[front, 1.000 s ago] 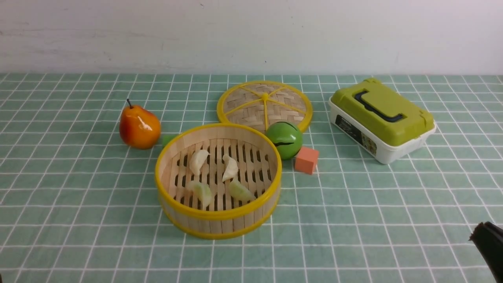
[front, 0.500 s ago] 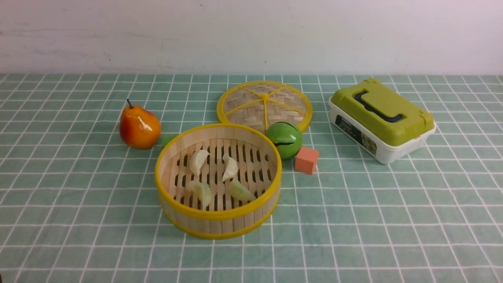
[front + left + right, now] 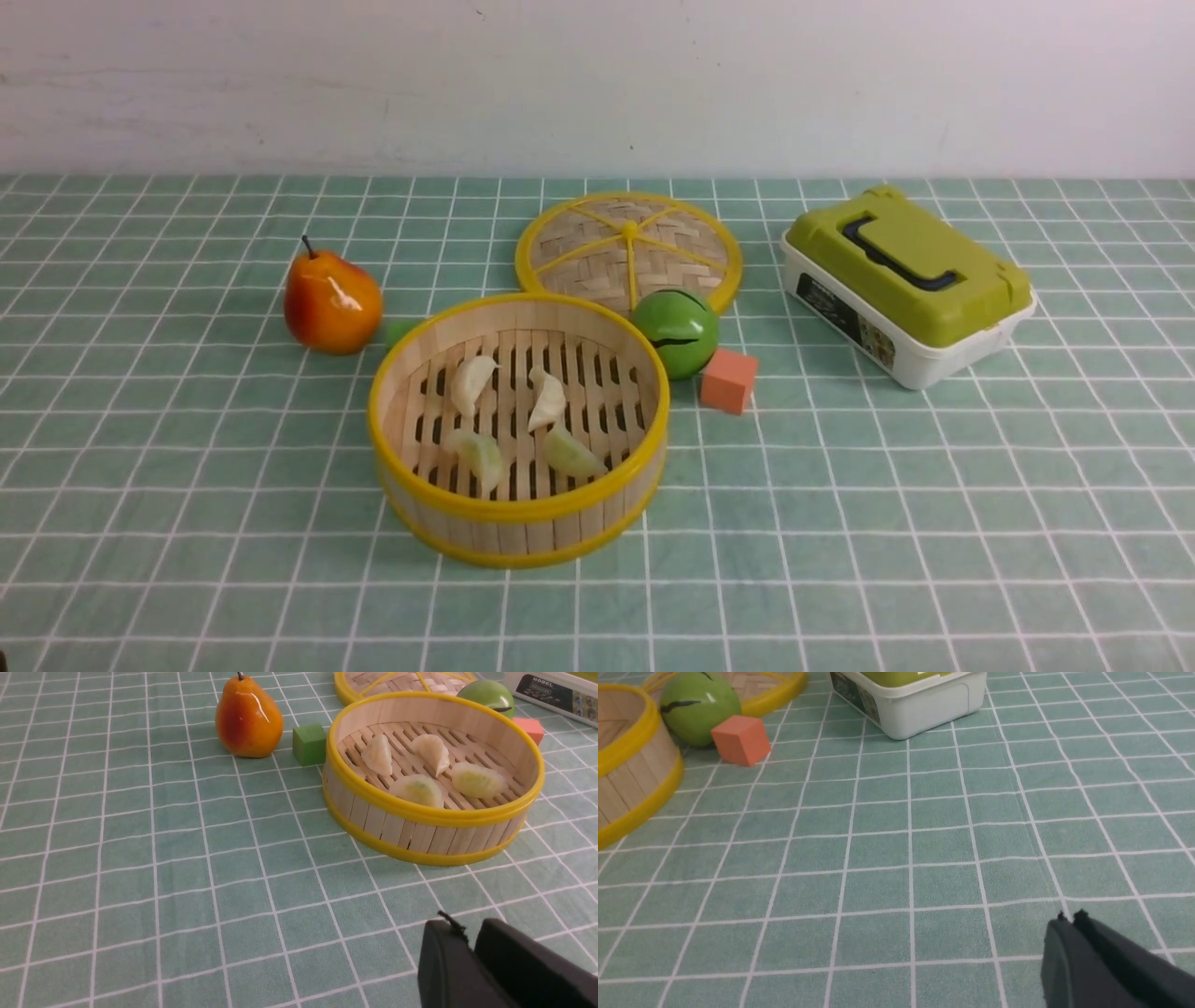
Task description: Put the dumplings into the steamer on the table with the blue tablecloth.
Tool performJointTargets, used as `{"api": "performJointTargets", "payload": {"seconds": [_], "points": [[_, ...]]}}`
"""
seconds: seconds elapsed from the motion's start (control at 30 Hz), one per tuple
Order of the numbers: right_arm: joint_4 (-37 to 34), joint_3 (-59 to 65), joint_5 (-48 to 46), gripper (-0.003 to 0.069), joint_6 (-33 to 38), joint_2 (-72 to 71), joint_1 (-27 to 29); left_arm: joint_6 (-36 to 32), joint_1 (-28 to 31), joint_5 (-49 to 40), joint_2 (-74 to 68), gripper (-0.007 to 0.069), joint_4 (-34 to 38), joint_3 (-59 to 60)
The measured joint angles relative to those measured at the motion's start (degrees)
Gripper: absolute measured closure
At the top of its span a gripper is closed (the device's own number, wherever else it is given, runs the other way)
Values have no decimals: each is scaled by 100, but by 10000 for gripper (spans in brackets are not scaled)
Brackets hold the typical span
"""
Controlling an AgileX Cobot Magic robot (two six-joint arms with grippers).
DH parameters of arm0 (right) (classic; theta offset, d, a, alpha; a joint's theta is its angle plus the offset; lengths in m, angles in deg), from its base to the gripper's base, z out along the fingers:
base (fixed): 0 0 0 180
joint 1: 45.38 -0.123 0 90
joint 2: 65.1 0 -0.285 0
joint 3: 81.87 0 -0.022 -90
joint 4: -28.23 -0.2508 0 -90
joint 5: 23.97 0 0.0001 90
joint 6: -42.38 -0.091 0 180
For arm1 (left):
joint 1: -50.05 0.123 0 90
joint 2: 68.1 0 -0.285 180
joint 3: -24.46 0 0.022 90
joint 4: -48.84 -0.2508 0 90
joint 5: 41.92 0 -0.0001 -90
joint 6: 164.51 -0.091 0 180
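Observation:
The bamboo steamer (image 3: 519, 534) stands mid-table on the teal grid tablecloth (image 3: 840, 485). Inside lie two white dumplings (image 3: 471, 383) (image 3: 548, 399) and two greenish dumplings (image 3: 481, 455) (image 3: 570, 454). They also show in the left wrist view: the steamer (image 3: 420, 835), both white dumplings (image 3: 377, 755) and both greenish ones (image 3: 477, 780). My left gripper (image 3: 467, 927) is slightly open and empty, low over the cloth, near side of the steamer. My right gripper (image 3: 1069, 918) is shut and empty over bare cloth, well right of the steamer's wall (image 3: 626, 784). Neither gripper shows in the front view.
A woven yellow-rimmed lid (image 3: 627, 247) lies behind the steamer. An orange pear (image 3: 330, 301) and a green cube (image 3: 309, 744) sit to its left. A green ball (image 3: 676, 331) and an orange cube (image 3: 728, 379) sit to its right. A green-lidded white box (image 3: 904, 285) stands at the right.
The right gripper's black tip, seen at the front view's lower right corner one second ago, has withdrawn out of that view. The steamer and dumplings have not moved.

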Motion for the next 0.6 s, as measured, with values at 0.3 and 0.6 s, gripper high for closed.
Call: {"api": "performJointTargets", "payload": {"seconds": [0.3,0.6], "points": [[-14,0,-6,648,-1,0,0,0,0,0,0,533,0,0],[-27,0,-7,638,-1,0,0,0,0,0,0,524,0,0]]}}
